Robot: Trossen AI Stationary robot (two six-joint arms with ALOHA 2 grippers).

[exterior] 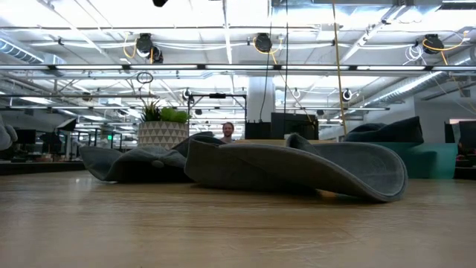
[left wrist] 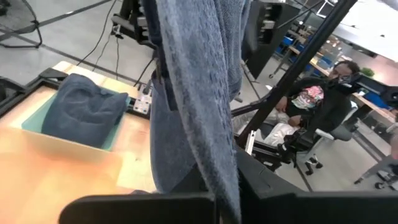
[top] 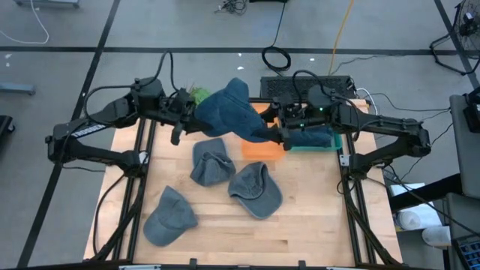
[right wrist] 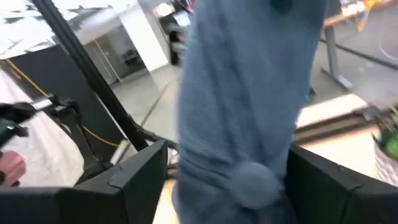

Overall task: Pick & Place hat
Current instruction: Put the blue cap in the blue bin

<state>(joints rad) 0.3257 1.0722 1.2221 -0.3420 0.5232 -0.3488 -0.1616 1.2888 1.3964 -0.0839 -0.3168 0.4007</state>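
Note:
A blue-grey hat (top: 229,109) hangs in the air over the table's far middle, between my two arms. My left gripper (top: 196,114) comes from the table's left and is shut on it. My right gripper (top: 277,135) comes level from the right and stands open. The hat's crown with its top button (right wrist: 252,177) fills the gap between its two fingers (right wrist: 134,171). Three more hats lie on the table: one in the middle (top: 211,161), one to its right (top: 255,189), one near the front left (top: 169,216). My left gripper pinches the hat's cloth (left wrist: 219,186) between its shut fingers, coming level from the table's left. The hat stands lifted clear of the table and reaches out from the fingers toward the right arm. My right gripper has the hat between its fingers; whether they touch it I cannot tell.
A teal bin (top: 330,144) at the far right holds another blue hat (left wrist: 84,109); an orange patch (top: 262,148) lies beside it. A potted plant (top: 199,94) stands at the far edge. A person sits beyond the table (left wrist: 317,99).

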